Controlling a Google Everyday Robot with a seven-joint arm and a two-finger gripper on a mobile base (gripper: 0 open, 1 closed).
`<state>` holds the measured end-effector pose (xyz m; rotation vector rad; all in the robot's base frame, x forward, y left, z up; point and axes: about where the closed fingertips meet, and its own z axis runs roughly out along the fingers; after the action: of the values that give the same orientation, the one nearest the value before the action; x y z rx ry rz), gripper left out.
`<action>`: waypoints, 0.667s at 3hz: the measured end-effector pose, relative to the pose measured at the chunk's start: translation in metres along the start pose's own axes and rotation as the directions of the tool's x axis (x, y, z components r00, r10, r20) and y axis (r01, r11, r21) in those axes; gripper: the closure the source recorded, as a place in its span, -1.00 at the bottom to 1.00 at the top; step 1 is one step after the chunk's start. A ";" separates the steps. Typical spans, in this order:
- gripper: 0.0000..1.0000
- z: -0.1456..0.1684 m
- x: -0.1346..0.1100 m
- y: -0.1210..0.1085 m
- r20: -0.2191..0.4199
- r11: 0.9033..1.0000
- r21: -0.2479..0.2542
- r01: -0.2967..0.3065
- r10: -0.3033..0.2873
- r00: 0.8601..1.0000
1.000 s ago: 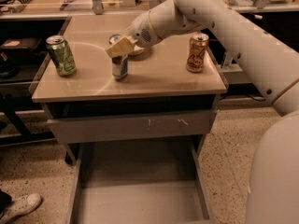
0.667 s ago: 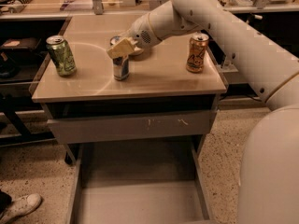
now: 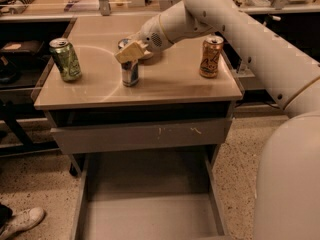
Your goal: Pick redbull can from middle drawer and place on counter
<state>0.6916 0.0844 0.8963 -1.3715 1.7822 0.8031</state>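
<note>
Camera view:
Redbull can [image 3: 130, 74]: slim blue-and-silver cylinder, upright on the counter [image 3: 175, 86].
Counter: beige glossy slab.
Gripper [image 3: 131, 53]: tan, at the can's top; we cannot tell its hold.
Middle drawer [image 3: 150, 219]: shallow grey tray, pulled out below.

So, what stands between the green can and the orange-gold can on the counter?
The redbull can, with the hand at its top, seen in the camera view.
</note>
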 end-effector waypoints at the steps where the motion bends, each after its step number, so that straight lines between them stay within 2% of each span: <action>1: 0.15 0.000 0.000 0.000 0.000 1.000 0.000 0.000 0.000 1.000; 2: -0.30 0.000 0.000 0.000 0.000 1.000 0.000 0.000 0.000 1.000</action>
<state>0.6916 0.0844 0.8963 -1.3715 1.7822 0.8031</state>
